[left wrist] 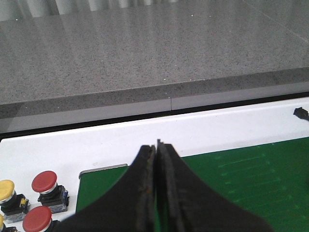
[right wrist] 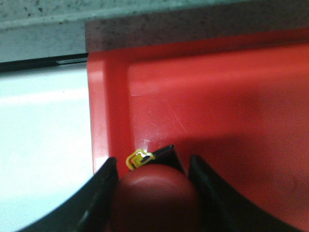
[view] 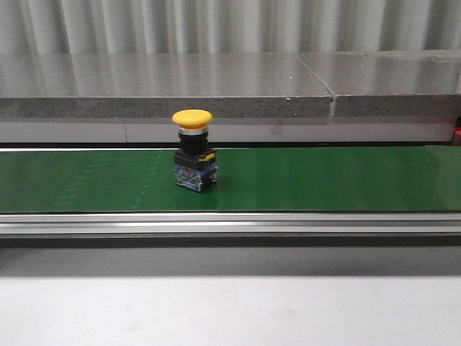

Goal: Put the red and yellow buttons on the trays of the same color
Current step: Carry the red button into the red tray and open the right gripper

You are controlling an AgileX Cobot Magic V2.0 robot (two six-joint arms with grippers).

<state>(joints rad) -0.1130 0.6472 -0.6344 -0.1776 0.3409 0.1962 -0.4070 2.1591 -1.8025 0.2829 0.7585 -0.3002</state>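
Yellow button on belt: a yellow button point(view: 193, 148) stands upright on the green belt point(view: 324, 179), left of centre in the front view, alone there; its lower block is black and blue with small print too fine to read.
Arms in front view: neither arm nor gripper shows there.
Left gripper: the left gripper point(left wrist: 157, 145) has its two dark fingers pressed together with nothing between them, over the near end of the green belt point(left wrist: 251, 179).
Buttons beside the belt: in the left wrist view, on the white counter point(left wrist: 145, 140), two red buttons point(left wrist: 44, 182) point(left wrist: 37, 220) and a second yellow button point(left wrist: 7, 189) stand close together; the lower red one and the yellow one are cut off by the picture's edge, and a sliver of another yellow cap shows at the corner.
Right gripper: the right gripper point(right wrist: 153, 166) is clamped on a red button point(right wrist: 154, 200), whose blurred cap fills the gap between the fingers; its body is mostly hidden, only a yellow-edged black corner showing.
Red tray: the red tray point(right wrist: 231, 106) lies directly beneath the held button; whether the button touches the tray floor cannot be told.
Yellow tray: in none of the views.
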